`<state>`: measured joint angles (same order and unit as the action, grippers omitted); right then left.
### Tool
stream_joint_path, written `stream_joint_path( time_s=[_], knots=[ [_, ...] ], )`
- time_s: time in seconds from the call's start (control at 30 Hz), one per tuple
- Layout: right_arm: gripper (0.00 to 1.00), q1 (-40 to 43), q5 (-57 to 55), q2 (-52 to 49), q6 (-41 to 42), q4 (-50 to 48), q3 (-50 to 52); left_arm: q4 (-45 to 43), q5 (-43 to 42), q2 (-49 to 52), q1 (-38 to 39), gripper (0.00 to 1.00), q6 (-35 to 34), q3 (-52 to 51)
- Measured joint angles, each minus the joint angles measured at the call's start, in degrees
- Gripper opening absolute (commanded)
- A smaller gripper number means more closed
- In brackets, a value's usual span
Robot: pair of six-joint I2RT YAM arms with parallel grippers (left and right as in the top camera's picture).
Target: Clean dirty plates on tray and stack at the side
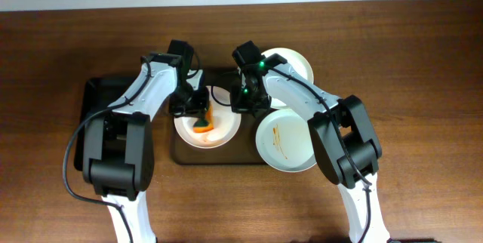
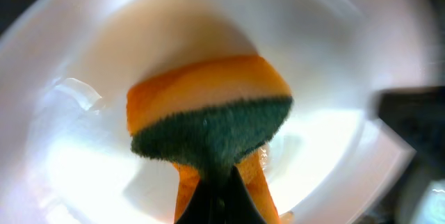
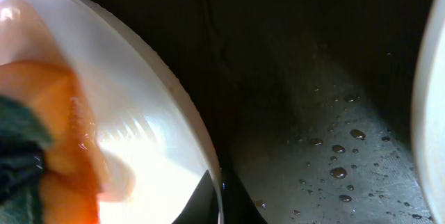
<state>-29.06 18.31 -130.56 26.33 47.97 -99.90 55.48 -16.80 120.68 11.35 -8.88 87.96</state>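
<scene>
Brown wooden surface (image 1: 423,39) runs under both arms, with the tray (image 1: 219,158) mid-frame in the overhead view. Of the plates, the streaked plate (image 1: 290,149) sits at the lower right, overhanging the tray's right edge. Another plate (image 1: 298,63) at the upper right is half hidden by my right arm. The centre plate (image 1: 223,133) lies on the tray. My left fingers (image 2: 215,206) are clamped on an orange-and-green sponge (image 2: 208,113), which is pressed orange side down into that plate. My right fingers (image 1: 240,103) look pinched on its upper-right rim, steadying it. I judge the next wipe should pull away from the held rim.
</scene>
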Motion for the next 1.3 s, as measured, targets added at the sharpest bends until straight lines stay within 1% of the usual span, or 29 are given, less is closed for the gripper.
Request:
stream_joint_path(
  time_s=[0.07, 0.13, 0.17, 0.27, 0.33, 0.43, 0.47, 0.5, 0.53, 0.57, 0.6, 0.63, 0.7, 0.73, 0.83, 0.93, 1.03, 1.1, 1.2, 1.23, 1.3],
  knots=[
    [0.04, 0.0, 0.0, 0.0, 0.1, 0.0, 0.0, -3.6, -1.9, 0.1, 0.2, 0.00, 0.1, -0.1],
    [0.04, 0.1, 0.0, 0.0, 0.3, -0.1, 0.0, -6.0, -0.5, 0.3, 0.3, 0.00, -1.4, -0.1],
    [0.04, 0.1, 0.0, 0.0, 0.3, -0.2, 0.0, -6.7, 1.2, 0.3, 0.4, 0.00, -2.6, -0.1],
    [0.04, 0.0, 0.0, 0.0, 0.5, -0.6, 0.0, -6.1, 11.6, 0.3, 0.8, 0.00, -8.1, 0.2],
    [0.04, 0.0, 0.0, 0.0, 0.5, -0.6, 0.0, -0.3, 18.9, 0.4, 0.7, 0.00, -10.6, 2.6],
    [0.05, 0.0, -0.2, 0.0, 0.6, -0.7, 0.0, 10.3, 23.4, 1.5, -0.1, 0.00, -11.8, 9.6],
    [0.09, 0.0, -0.4, 0.0, 0.7, -0.6, 0.0, 15.1, 24.7, 1.7, -0.4, 0.00, -11.9, 14.5],
    [0.24, 0.0, -0.4, 0.0, 0.7, -0.6, 0.0, 18.7, 25.4, 1.7, -0.6, 0.00, -11.7, 18.3],
    [0.27, 0.0, -0.7, 0.0, 0.7, -0.8, 0.0, 22.5, 26.0, 1.7, -0.8, 0.00, -11.5, 23.5],
    [0.23, 0.0, -0.7, 0.0, 0.5, -1.1, 0.0, 24.7, 26.5, 1.6, -1.0, 0.00, -11.2, 27.7],
    [0.10, 0.0, -0.9, 0.0, 0.6, -1.8, 0.0, 26.9, 26.7, 1.6, -1.1, 0.00, -10.8, 31.2],
    [0.04, 0.0, -0.9, 0.0, 0.5, -2.4, 0.0, 28.3, 26.9, 1.6, -1.3, 0.00, -10.5, 33.6],
    [0.04, 0.0, -1.4, 0.0, 0.8, -3.5, 0.1, 31.1, 27.0, 1.6, -1.7, 0.00, -9.5, 39.1],
    [0.04, 0.0, -1.4, 0.0, 0.6, -3.5, 0.1, 31.1, 27.0, 1.6, -2.1, 0.00, -9.1, 40.5],
    [0.04, 0.0, -1.4, 0.0, 0.2, -3.3, 0.1, 31.6, 26.8, 1.6, -4.2, 0.00, -8.6, 41.0],
    [0.04, 0.0, -2.4, 0.4, -1.4, -1.2, 0.1, 31.6, 24.0, 1.6, -6.7, 0.00, -8.0, 41.0],
    [0.04, -0.4, -8.3, 3.2, -2.8, 2.5, 0.1, 31.6, 21.6, 1.6, -8.2, 0.00, -7.8, 41.0],
    [0.04, -1.2, -15.5, 8.7, -3.9, 4.2, 0.1, 31.6, 20.4, 1.6, -8.6, 0.00, -7.1, 41.0],
    [0.04, -3.7, -27.9, 15.7, -4.8, 5.5, 0.0, 30.8, 16.5, 1.6, -9.7, 0.00, -5.4, 41.0],
    [0.04, -5.8, -34.6, 17.7, -5.6, 5.7, -0.2, 30.4, 14.4, 1.7, -10.5, 0.00, -4.7, 41.0],
    [0.04, -9.7, -45.2, 18.5, -6.4, 6.2, -0.3, 30.1, 11.2, 2.2, -12.3, 0.00, -3.9, 41.0]
  ],
)
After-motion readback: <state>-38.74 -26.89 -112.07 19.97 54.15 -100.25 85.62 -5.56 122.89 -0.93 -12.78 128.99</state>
